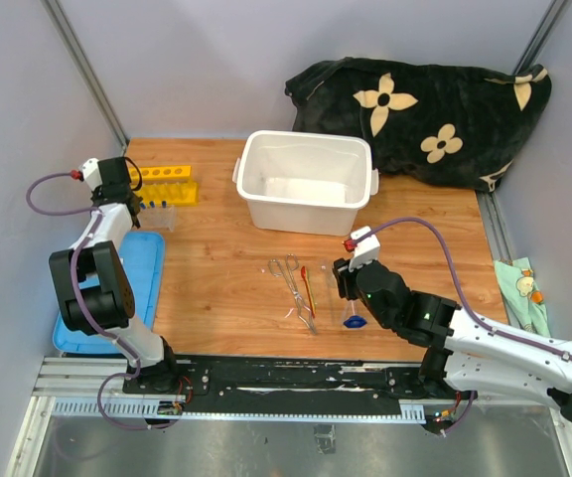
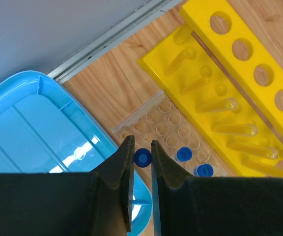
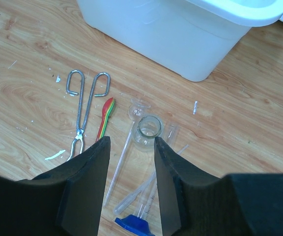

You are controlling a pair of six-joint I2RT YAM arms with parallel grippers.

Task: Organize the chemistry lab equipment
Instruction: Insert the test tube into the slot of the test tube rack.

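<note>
So the right pincer hung spread, the small glass beaker upright just ahead between its fingers. The left pincer pinched a blue-capped tube.

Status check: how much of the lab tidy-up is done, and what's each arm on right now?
Little looks done: two capped tubes sit in the clear tray. In hand: the left gripper brackets a third cap, grip unclear; the right gripper hangs open over a beaker. Left: tweezers, red tool and blue-based piece lie loose on the table.
</note>
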